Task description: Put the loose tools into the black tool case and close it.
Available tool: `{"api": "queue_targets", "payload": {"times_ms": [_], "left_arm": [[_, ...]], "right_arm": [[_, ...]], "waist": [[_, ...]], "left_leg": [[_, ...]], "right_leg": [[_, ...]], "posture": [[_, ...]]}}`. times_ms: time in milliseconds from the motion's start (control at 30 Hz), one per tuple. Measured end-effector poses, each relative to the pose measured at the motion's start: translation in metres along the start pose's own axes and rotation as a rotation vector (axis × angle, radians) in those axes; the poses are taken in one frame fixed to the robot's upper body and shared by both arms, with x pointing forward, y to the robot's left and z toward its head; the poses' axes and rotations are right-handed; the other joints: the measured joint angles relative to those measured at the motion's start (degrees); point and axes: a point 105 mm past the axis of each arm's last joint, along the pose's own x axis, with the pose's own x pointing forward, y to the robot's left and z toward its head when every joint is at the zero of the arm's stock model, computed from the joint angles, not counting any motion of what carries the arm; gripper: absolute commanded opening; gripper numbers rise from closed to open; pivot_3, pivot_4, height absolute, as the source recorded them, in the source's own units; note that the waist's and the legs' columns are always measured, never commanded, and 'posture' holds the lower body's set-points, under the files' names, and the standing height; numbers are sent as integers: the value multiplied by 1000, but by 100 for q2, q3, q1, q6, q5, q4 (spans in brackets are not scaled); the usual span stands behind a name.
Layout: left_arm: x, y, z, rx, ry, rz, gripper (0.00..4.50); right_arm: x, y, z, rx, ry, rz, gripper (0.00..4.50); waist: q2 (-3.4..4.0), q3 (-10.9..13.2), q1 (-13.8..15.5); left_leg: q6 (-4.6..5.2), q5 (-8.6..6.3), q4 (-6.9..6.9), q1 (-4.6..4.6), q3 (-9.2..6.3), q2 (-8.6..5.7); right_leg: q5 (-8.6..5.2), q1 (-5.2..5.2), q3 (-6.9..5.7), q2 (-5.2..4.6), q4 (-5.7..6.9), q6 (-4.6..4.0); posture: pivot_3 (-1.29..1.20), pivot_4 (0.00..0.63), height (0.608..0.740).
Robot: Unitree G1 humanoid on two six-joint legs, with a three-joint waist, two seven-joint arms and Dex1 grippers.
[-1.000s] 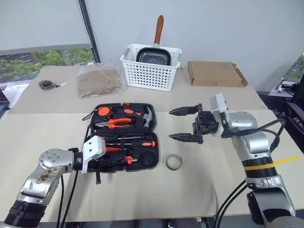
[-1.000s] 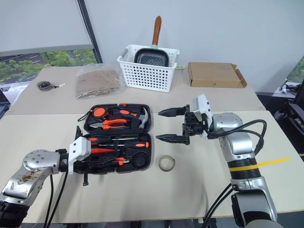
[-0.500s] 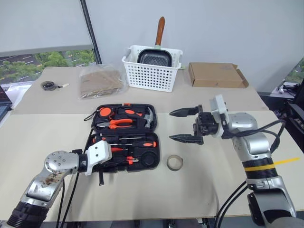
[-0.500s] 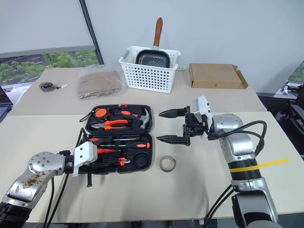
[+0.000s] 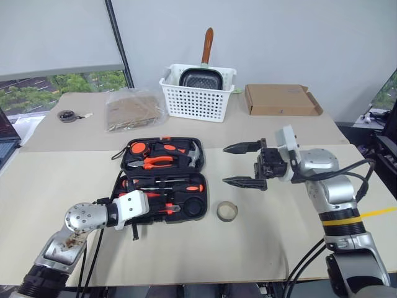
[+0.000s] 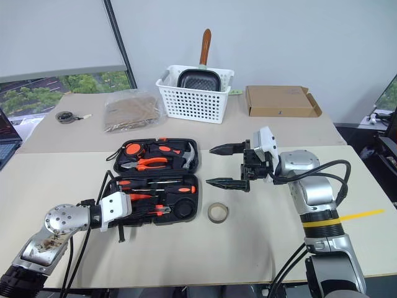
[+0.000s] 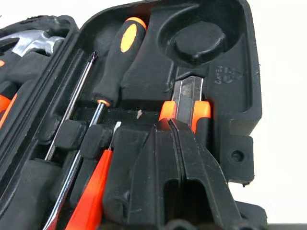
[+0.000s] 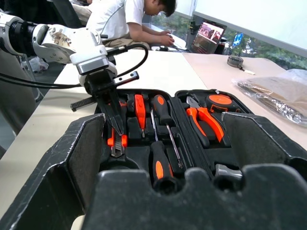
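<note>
Two grippers: the left gripper (image 7: 171, 125) is pinched shut, its tip pressing on the orange-black utility knife (image 7: 188, 101) lying in the black tool case (image 5: 195, 186); the right gripper (image 5: 239, 164) hangs wide open, empty, beside the case. Both screwdrivers (image 7: 112, 62) sit inside; the tape ring (image 5: 227, 212) lies on the table, just right of the case

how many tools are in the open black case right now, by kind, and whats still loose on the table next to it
In the black tool case:
screwdrivers: 2
slim orange tool: 1
utility knife: 1
pliers: 1
hammer: 1
tape measure: 1
Loose on the table:
tape ring: 1
Total: 8
</note>
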Motion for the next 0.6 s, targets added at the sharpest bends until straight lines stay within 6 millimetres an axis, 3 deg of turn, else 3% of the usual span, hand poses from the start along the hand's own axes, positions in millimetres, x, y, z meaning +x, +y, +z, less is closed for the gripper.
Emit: {"api": "queue_targets", "payload": {"times_ms": [200, 467, 567, 600], "left_arm": [[-1, 0, -1, -20, -25, 19, 15], [-12, 10, 6, -280, -151, 78, 15], [-17, 13, 15, -342, -172, 62, 720], [-20, 14, 21, -351, -183, 49, 1168]], "right_arm": [[-1, 0, 0, -1, 5, -2, 4500], [-15, 5, -11, 1, 142, -13, 4500], [-15, 18, -21, 14, 201, 5, 4500], [-15, 23, -24, 14, 225, 13, 4500]], "waist": [[18, -9, 10], [-4, 7, -33], [-23, 17, -26], [-25, 18, -20]], "left_leg": [[-1, -1, 0, 4, 0, 0], [45, 20, -7, -85, -2, 0], [45, 19, -7, -114, 2, -2], [44, 19, -6, -116, 4, -5]], "right_leg": [[-2, -2, 2, -4, -2, -3], [-9, -68, -5, 11, -10, 10], [-8, -97, -6, 8, -8, 9], [-6, -97, -6, 4, -10, 5]], "posture": [[0, 150, 700], [0, 150, 700], [0, 150, 700], [0, 150, 700]]}}
